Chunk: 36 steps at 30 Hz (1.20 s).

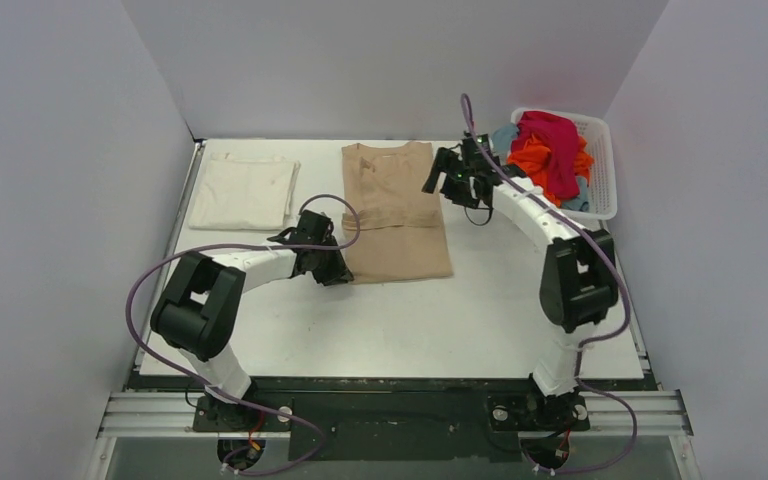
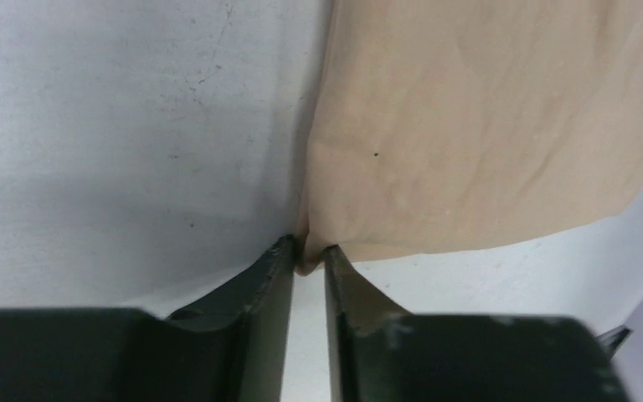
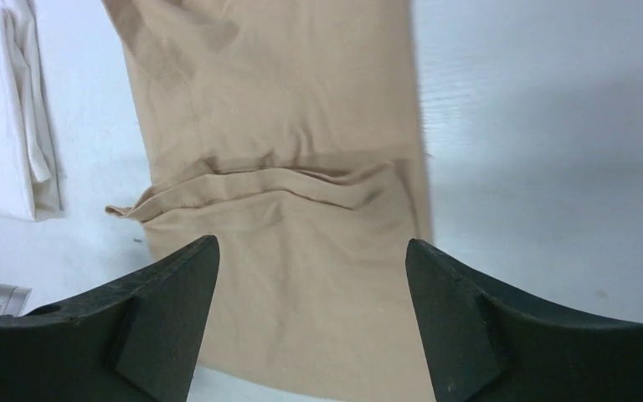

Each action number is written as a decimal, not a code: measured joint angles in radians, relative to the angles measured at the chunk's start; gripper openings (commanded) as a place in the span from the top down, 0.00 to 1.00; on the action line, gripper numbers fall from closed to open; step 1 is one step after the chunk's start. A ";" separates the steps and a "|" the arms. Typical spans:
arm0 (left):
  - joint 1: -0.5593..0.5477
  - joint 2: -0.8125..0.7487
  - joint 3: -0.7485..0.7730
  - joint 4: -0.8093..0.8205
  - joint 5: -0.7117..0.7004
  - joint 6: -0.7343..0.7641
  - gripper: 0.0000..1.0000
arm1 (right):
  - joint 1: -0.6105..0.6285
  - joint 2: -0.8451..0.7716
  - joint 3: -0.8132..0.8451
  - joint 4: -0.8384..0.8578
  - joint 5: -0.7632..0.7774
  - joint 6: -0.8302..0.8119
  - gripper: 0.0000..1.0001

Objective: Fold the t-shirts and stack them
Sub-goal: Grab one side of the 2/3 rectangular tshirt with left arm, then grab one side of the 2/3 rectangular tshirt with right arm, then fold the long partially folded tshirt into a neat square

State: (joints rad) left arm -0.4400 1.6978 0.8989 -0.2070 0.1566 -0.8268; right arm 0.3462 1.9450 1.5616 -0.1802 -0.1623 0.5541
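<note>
1. Large tan cloth short-sleeved t-shirt [image 1: 397, 215]: lies flat mid-worktop, collar at the far end and sides folded in. A wrinkled ridge of cloth runs across its middle.
2. Left tool [image 2: 308, 251]: low at the near left corner of the tan shirt. Fingers [image 2: 272, 285] are set narrow, with the corner of the cloth pinched between their tips.
3. Right tool [image 3: 310, 276]: over the far right part of the tan shirt, jaws wide apart, with nothing between them.
4. Cream-white cloth t-shirt [image 1: 243, 190]: folded into a flat rectangle at the far left of the worktop, apart from the tan shirt.
5. White plastic mesh basket [image 1: 605, 165]: at the far right corner, holding a heap of loose shirts.
6. Magenta cloth t-shirt [image 1: 552, 145]: on top of the heap.
7. Orange cloth t-shirt [image 1: 532, 160]: beneath the magenta one.
8. Teal cloth t-shirt [image 1: 505, 135]: at the heap's left edge, spilling over the rim.
9. White worktop [image 1: 410, 320]: carries all of the above.
</note>
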 measured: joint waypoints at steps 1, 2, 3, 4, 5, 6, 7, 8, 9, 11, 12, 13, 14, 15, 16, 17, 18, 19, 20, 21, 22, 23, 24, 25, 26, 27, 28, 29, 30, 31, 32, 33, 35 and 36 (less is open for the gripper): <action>-0.004 0.008 0.003 0.002 -0.006 -0.001 0.90 | -0.015 -0.063 -0.055 0.005 0.012 0.000 0.26; -0.006 0.014 0.006 0.002 -0.008 -0.003 0.99 | -0.029 -0.116 -0.108 0.010 0.023 0.002 0.27; -0.010 0.019 0.009 0.003 -0.011 -0.002 1.00 | -0.040 -0.174 -0.170 0.016 0.029 0.005 0.29; -0.011 0.021 0.013 0.002 -0.013 -0.002 1.00 | -0.045 -0.215 -0.224 0.023 0.031 0.011 0.30; -0.013 0.021 0.013 0.002 -0.016 -0.001 1.00 | -0.047 -0.260 -0.290 0.028 0.031 0.021 0.33; -0.016 0.021 0.013 0.003 -0.019 -0.001 1.00 | -0.044 -0.294 -0.354 0.031 0.027 0.030 0.34; -0.018 0.021 0.013 0.003 -0.021 -0.001 1.00 | -0.040 -0.318 -0.415 0.032 0.020 0.041 0.37; -0.019 0.021 0.013 0.003 -0.024 -0.001 1.00 | -0.036 -0.330 -0.470 0.034 0.012 0.052 0.40; -0.021 0.021 0.013 0.005 -0.026 -0.001 1.00 | -0.034 -0.332 -0.518 0.035 0.002 0.063 0.41; -0.025 0.020 0.010 0.013 -0.029 -0.001 1.00 | -0.028 -0.328 -0.589 0.040 -0.020 0.082 0.44; -0.026 0.019 0.006 0.019 -0.030 0.000 1.00 | -0.025 -0.327 -0.619 0.041 -0.029 0.090 0.46; -0.028 0.016 0.002 0.026 -0.031 -0.001 1.00 | -0.024 -0.324 -0.647 0.041 -0.040 0.099 0.47; -0.029 0.014 -0.003 0.032 -0.031 0.000 1.00 | -0.023 -0.320 -0.656 0.041 -0.045 0.103 0.48; -0.030 0.011 -0.010 0.041 -0.032 0.000 1.00 | -0.023 -0.313 -0.660 0.047 -0.048 0.108 0.49; -0.030 0.008 -0.015 0.048 -0.033 -0.001 1.00 | -0.023 -0.303 -0.661 0.060 -0.051 0.111 0.50; -0.030 0.004 -0.023 0.057 -0.033 -0.001 1.00 | -0.023 -0.295 -0.661 0.072 -0.052 0.113 0.52; -0.030 0.000 -0.030 0.067 -0.034 0.000 1.00 | -0.023 -0.280 -0.661 0.091 -0.055 0.116 0.58; -0.031 -0.003 -0.035 0.074 -0.034 0.000 1.00 | -0.023 -0.268 -0.661 0.103 -0.056 0.118 0.62; -0.031 -0.006 -0.042 0.082 -0.035 0.000 1.00 | -0.023 -0.258 -0.658 0.118 -0.067 0.122 0.77; -0.031 -0.010 -0.047 0.088 -0.037 0.000 1.00 | -0.023 -0.250 -0.658 0.137 -0.068 0.124 0.87; -0.032 -0.011 -0.050 0.093 -0.037 0.000 1.00 | -0.024 -0.241 -0.658 0.153 -0.079 0.129 0.99; -0.032 -0.013 -0.052 0.095 -0.039 0.001 1.00 | -0.024 -0.233 -0.660 0.158 -0.084 0.130 1.00; -0.034 -0.016 -0.056 0.098 -0.040 0.001 1.00 | -0.024 -0.229 -0.662 0.166 -0.097 0.126 1.00; -0.034 -0.019 -0.059 0.100 -0.040 0.001 1.00 | -0.024 -0.232 -0.670 0.178 -0.106 0.131 1.00; -0.035 -0.027 -0.066 0.100 -0.042 0.001 1.00 | -0.024 -0.238 -0.682 0.187 -0.116 0.134 1.00; -0.037 -0.037 -0.077 0.100 -0.043 0.001 1.00 | -0.024 -0.255 -0.710 0.205 -0.131 0.138 1.00; -0.039 -0.052 -0.092 0.097 -0.046 0.001 1.00 | -0.024 -0.272 -0.732 0.209 -0.141 0.142 1.00; -0.044 -0.074 -0.110 0.090 -0.050 0.001 1.00 | -0.021 -0.301 -0.764 0.212 -0.154 0.148 1.00; -0.053 -0.106 -0.134 0.079 -0.058 0.001 1.00 | -0.016 -0.333 -0.797 0.212 -0.165 0.154 1.00; -0.063 -0.140 -0.158 0.068 -0.066 0.000 1.00 | -0.008 -0.373 -0.832 0.206 -0.176 0.161 1.00; -0.080 -0.193 -0.193 0.051 -0.076 -0.002 1.00 | 0.005 -0.421 -0.869 0.194 -0.186 0.166 1.00; -0.099 -0.254 -0.228 0.027 -0.083 -0.008 1.00 | 0.021 -0.473 -0.901 0.174 -0.195 0.172 1.00; -0.144 -0.399 -0.304 -0.029 -0.100 -0.029 1.00 | 0.062 -0.584 -0.959 0.121 -0.206 0.180 1.00; -0.165 -0.468 -0.336 -0.055 -0.104 -0.041 1.00 | 0.081 -0.631 -0.978 0.095 -0.207 0.185 1.00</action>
State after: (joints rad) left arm -0.6052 1.2301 0.5632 -0.2623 0.0528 -0.8677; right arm 0.4271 1.3140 0.5831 -0.0853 -0.3691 0.7391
